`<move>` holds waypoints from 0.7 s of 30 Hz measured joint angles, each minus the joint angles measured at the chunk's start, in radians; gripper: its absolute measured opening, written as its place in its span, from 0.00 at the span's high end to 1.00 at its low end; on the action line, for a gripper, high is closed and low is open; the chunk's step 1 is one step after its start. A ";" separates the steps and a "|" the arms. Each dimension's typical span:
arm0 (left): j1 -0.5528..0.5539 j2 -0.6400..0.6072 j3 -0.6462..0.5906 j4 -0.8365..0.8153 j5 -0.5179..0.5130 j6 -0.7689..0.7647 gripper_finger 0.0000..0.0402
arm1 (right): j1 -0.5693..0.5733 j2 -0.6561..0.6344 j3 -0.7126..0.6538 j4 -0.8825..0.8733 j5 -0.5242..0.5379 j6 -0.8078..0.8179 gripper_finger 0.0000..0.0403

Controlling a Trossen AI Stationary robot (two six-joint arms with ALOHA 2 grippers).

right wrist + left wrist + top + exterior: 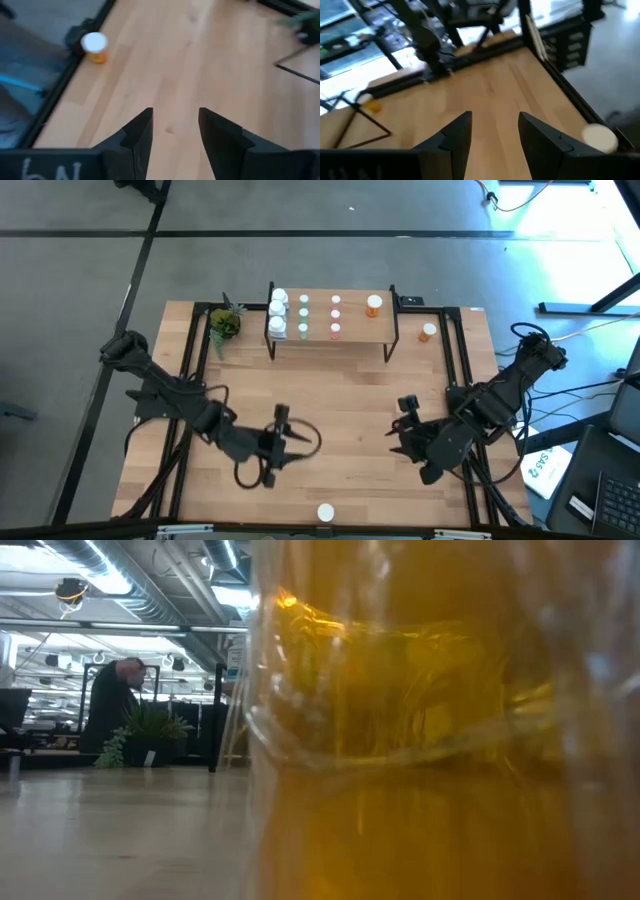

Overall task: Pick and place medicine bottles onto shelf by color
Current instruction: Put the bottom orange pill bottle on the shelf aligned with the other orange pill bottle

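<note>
The shelf [330,340] stood at the far side of the table [340,410], well beyond both pairs of jaws. On its plank the medicine bottles [305,315] sat in columns: white at the plant end, then pale green, then pink-red, with a single orange one [373,305] at the other end. Another orange bottle [428,332] stood on the table just past that end of the shelf, and a further orange bottle [94,47] with a white cap sat at the near table edge, ahead of both pairs of jaws. A small potted plant [225,323] stood beside the shelf.

The left gripper [495,137] hung over bare wood, jaws parted and holding nothing. The right gripper [175,135] did likewise, jaws apart and empty. Open tabletop lay between the two grippers and between them and the shelf.
</note>
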 joint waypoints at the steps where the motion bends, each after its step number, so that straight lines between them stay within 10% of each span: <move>1: -0.012 0.015 0.000 0.006 0.000 -0.001 0.62 | 0.000 0.000 -0.007 0.010 -0.025 -0.004 0.60; 21: -0.096 0.178 0.067 0.082 -0.001 -0.114 0.62 | 0.000 0.004 -0.163 0.288 -0.180 -0.091 0.60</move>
